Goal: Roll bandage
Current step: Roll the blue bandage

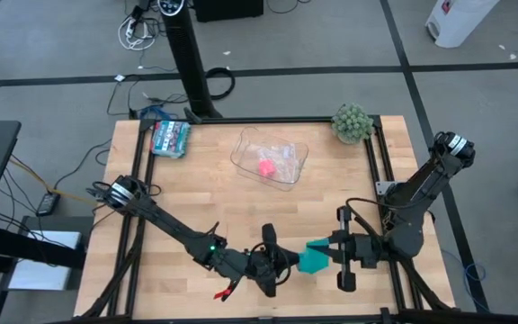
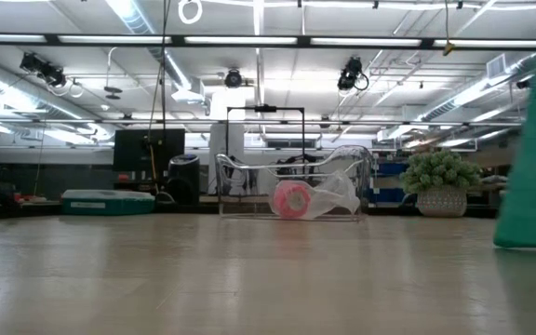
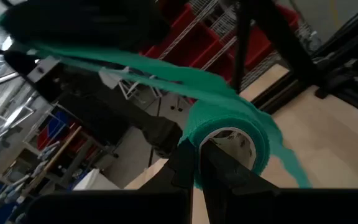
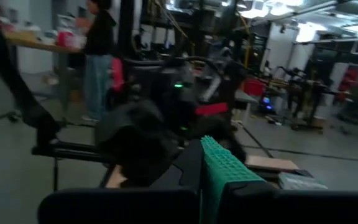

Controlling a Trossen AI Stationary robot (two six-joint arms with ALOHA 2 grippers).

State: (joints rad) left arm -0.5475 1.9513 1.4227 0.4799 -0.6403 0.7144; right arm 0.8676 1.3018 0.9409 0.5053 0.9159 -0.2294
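Rolling underway near the table's front edge — left gripper [image 1: 281, 261] clamps the bandage [image 1: 313, 258] roll by its core, right gripper [image 1: 329, 245] pinches the free tail taut — next, probably the right gripper letting go of the tail.

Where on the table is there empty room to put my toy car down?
Bare wood lies between the teal-patterned packet and the left arm, and between the clear plastic tray and the pincers. It's crowded near the front edge, where both pincers hold the teal-green fabric bandage.
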